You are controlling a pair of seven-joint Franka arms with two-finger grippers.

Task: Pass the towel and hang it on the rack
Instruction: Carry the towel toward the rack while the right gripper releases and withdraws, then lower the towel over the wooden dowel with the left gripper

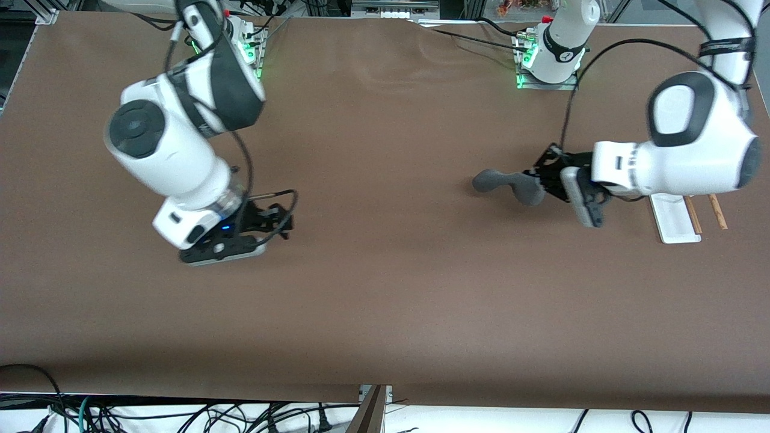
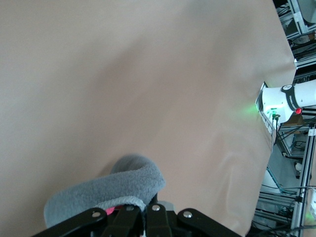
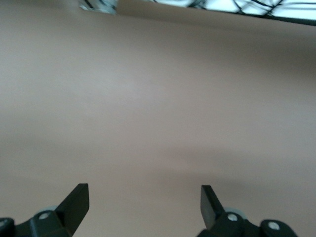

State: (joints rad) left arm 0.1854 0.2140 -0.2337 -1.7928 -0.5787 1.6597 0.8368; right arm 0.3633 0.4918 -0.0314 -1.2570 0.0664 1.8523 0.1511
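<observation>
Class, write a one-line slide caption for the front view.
Left claw shut on the grey towel beside the rack; right claw open, empty.

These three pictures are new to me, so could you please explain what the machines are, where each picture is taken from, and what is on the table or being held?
Two white robot arms stand at a brown table, each ending in a two-finger gripper. The wide picture looks down from a high camera facing the robots. The other two come from cameras on the arms' wrists.

The left gripper is shut on the towel, a soft grey cloth; its wrist view shows the cloth bunched at the fingers with a bit of pink underneath. Beside that arm, at its end of the table, stands the rack, a white base with two thin wooden rods, partly hidden by the arm.

The right gripper is open and empty over bare table, as its wrist view shows.
</observation>
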